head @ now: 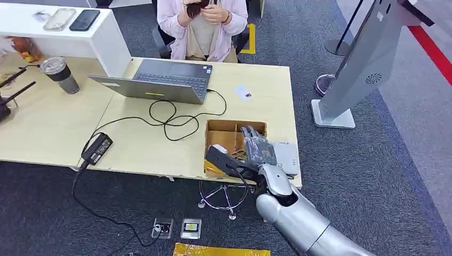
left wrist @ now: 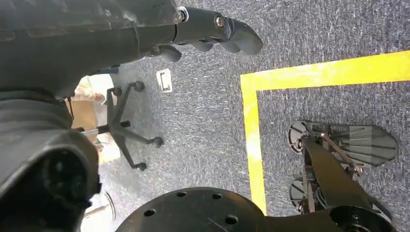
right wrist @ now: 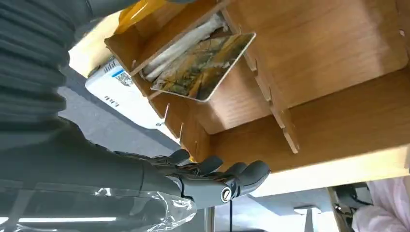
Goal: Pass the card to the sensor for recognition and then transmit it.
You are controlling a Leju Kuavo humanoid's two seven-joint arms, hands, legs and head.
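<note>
Right hand (head: 258,151) over the wooden box (head: 235,129) at the counter's (head: 138,146) front edge
Fingers straight, together, holding nothing; the card (right wrist: 205,65) leans in a box slot. Reader (head: 287,156) at 3 o'clock beside the box; bare counter at 12. Left hand (left wrist: 212,34) open, empty

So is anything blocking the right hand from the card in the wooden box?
Nothing visible lies between them. The right hand hovers over the wooden box, and the card leans tilted in a compartment, its printed face exposed. The thin dividers beside it crowd the sides, which may make a grasp tight.
</note>
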